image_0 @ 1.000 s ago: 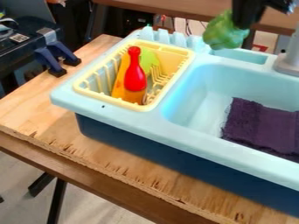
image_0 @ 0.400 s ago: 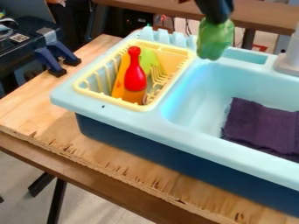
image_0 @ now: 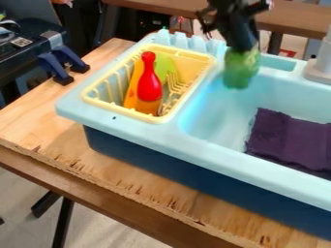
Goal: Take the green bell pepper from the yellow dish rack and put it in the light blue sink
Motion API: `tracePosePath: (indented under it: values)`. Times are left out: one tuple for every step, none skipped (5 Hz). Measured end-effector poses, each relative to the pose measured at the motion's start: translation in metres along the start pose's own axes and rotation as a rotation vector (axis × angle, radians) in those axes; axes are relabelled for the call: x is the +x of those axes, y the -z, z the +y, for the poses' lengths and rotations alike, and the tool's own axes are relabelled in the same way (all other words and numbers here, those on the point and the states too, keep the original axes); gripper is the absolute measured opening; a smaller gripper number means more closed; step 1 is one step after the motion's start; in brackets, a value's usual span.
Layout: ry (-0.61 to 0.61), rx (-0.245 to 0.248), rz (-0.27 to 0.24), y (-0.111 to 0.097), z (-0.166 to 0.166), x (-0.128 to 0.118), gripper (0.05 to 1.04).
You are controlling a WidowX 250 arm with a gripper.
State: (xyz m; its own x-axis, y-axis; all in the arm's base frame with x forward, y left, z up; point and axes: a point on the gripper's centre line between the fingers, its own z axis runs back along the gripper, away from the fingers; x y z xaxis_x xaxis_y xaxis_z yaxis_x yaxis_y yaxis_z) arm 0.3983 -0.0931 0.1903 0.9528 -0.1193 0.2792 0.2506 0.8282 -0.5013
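At the top of the camera view, the black gripper (image_0: 243, 47) hangs down over the back left part of the sink basin, shut on a green object (image_0: 241, 68) that looks like a toy vegetable. Its lower end is above the basin, near the back rim. To the left stands a yellow dish rack (image_0: 95, 97) holding a red bowling-pin-shaped toy (image_0: 149, 83), an orange piece (image_0: 134, 87) and a light green piece (image_0: 165, 65). A dark purple cloth (image_0: 289, 138) lies on the floor of the light blue sink (image_0: 219, 114).
The grey faucet base (image_0: 318, 71) rises at the right rear rim. Two dark blue clamps (image_0: 55, 68) grip the left back side of the wooden table (image_0: 38, 121). A black case (image_0: 26, 46) stands at the upper left.
The gripper has come down with the green object in it, over the basin's back left part. The rack and cloth have not moved.
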Motion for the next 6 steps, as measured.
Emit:
tracePosePath:
  values:
    - [-0.040, -0.009, 0.057, 0.017, 0.004, 0.001, 0.110]
    - [-0.070, 0.011, 0.096, 0.027, 0.006, -0.002, 0.110]
    - [-0.110, 0.046, 0.117, 0.023, 0.017, -0.006, 0.147]
    - [-0.144, 0.038, 0.115, 0.018, 0.022, -0.006, 0.370]
    - [-0.148, 0.039, 0.092, 0.018, 0.023, -0.003, 0.688]
    - [-0.135, 0.046, 0.037, 0.009, 0.016, 0.003, 0.971]
